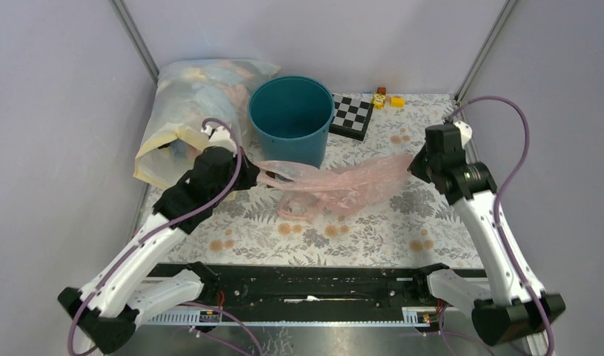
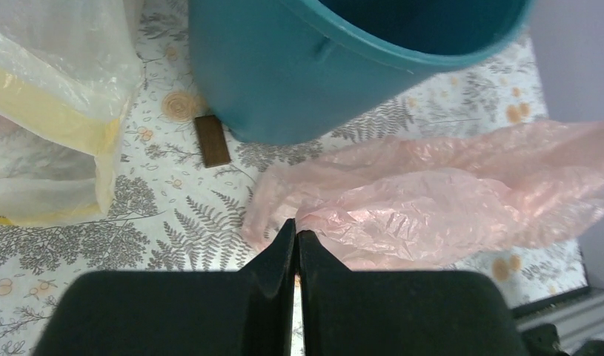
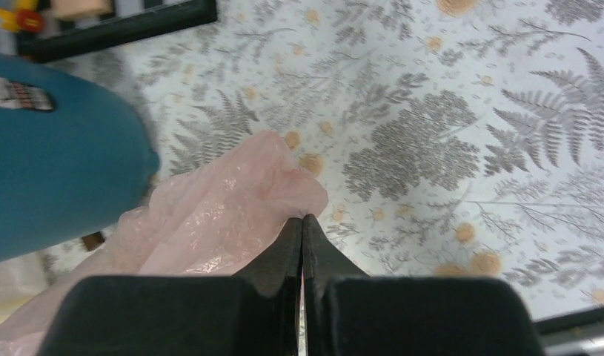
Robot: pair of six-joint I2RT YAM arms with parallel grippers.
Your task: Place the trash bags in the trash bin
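Top external view, contents by size. Tabletop: covered in a pale cloth printed with grey ferns and orange flowers, with the two arm bases at its near edge. Sack: large, clear with yellowish edges, stuffed full, lying at the far left corner, just left of the bin. Trash bin: round, teal-blue, upright and open-topped at the far centre; no bag shows inside it. Trash bag: one pale pink, crinkled, translucent film bag, outside the bin on its near side, drawn out left to right between the two grippers, its left end just beside the foot of the bin. Left gripper: at the left end of the bag; the jaws are pressed together with the pink film pinched at their tips. Right gripper: at the right end of the bag, the jaws likewise closed tight on a fold of the film. Checkerboard: small black-and-white square board, flat, just right of the bin. Brown block: small, flat, lying by the bin's base on its left. Toy blocks: a few small yellow and red pieces beyond the checkerboard's far right corner.
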